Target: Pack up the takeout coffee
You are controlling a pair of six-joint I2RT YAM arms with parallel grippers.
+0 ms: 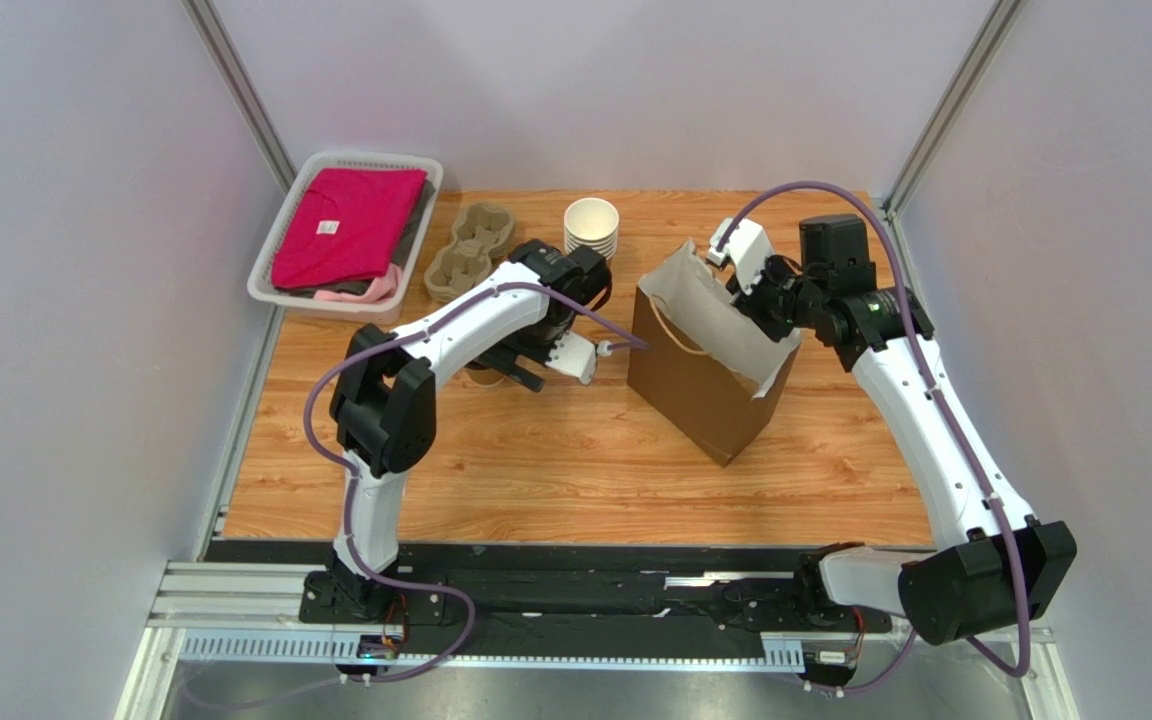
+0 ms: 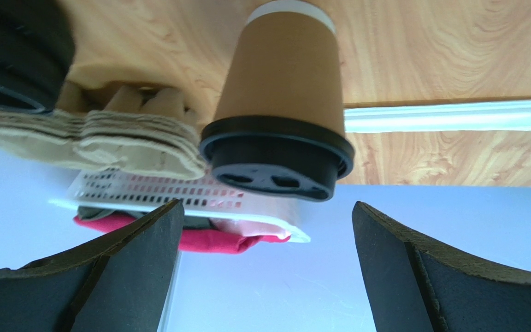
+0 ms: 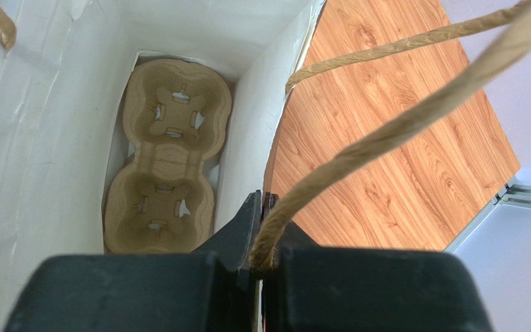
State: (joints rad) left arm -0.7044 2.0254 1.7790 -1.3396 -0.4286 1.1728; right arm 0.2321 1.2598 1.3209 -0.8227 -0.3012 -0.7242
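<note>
While its jaws stand wide apart with nothing between them, the left gripper [image 2: 265, 225] faces the small brown kraft paper cup with a round black plastic lid [image 2: 282, 83]. The cup stands untouched on the wooden table [image 2: 455, 55] just ahead of the gap, seemingly lined up for a side grasp. The right gripper [image 3: 259, 221] is pinched tight on the rim of the brown paper bag with a white lining [image 3: 40, 152], probably keeping its mouth open. Beyond those jaws a moulded pulp cup carrier [image 3: 168, 159] lies on the bag's floor.
</note>
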